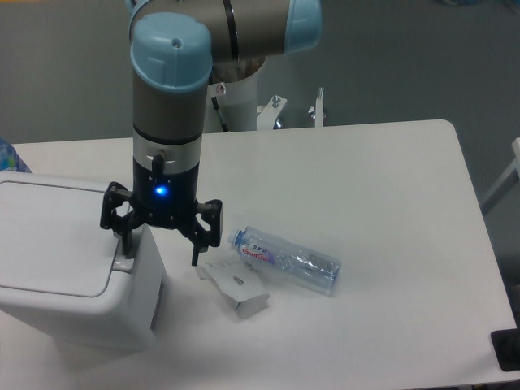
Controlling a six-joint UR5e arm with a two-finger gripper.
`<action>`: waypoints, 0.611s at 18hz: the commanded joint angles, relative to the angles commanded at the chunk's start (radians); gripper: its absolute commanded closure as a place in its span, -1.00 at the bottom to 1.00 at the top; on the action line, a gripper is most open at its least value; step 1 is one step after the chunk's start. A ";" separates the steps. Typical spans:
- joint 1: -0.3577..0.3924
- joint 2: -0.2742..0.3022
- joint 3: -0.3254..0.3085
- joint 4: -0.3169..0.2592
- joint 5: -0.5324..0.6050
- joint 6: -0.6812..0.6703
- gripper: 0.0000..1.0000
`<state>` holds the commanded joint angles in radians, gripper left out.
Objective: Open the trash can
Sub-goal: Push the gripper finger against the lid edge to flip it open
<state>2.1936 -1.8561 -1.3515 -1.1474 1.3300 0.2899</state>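
White table (390, 187) holds a clear bottle (286, 261) and folded cardboard piece (236, 288) beside the trash can (69, 272). Spread wide, the gripper (160, 246) straddles the bin's closed lid edge, one fingertip (126, 247) on its grey tab.

The white trash can (69, 268) stands at the worktop's (382, 195) left edge, lid shut. The pincer (160, 246) hangs over the can's right rim, jaws spread; one fingertip (127, 248) is at the grey push-tab (123, 262), the other right of the can. A folded cardboard piece (236, 288) and clear bottle (286, 260) lie right of the can.
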 joint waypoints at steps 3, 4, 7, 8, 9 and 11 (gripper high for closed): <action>0.000 0.000 0.000 -0.002 0.000 0.000 -1.00; 0.000 0.000 0.000 -0.002 0.000 0.000 -1.00; 0.000 0.000 0.002 -0.003 0.000 0.000 -1.00; 0.000 0.000 0.003 -0.003 -0.002 0.000 -1.00; 0.000 0.002 0.006 -0.003 -0.002 0.000 -1.00; 0.002 0.003 0.008 -0.005 -0.002 0.000 -1.00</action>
<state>2.1951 -1.8531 -1.3438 -1.1520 1.3284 0.2899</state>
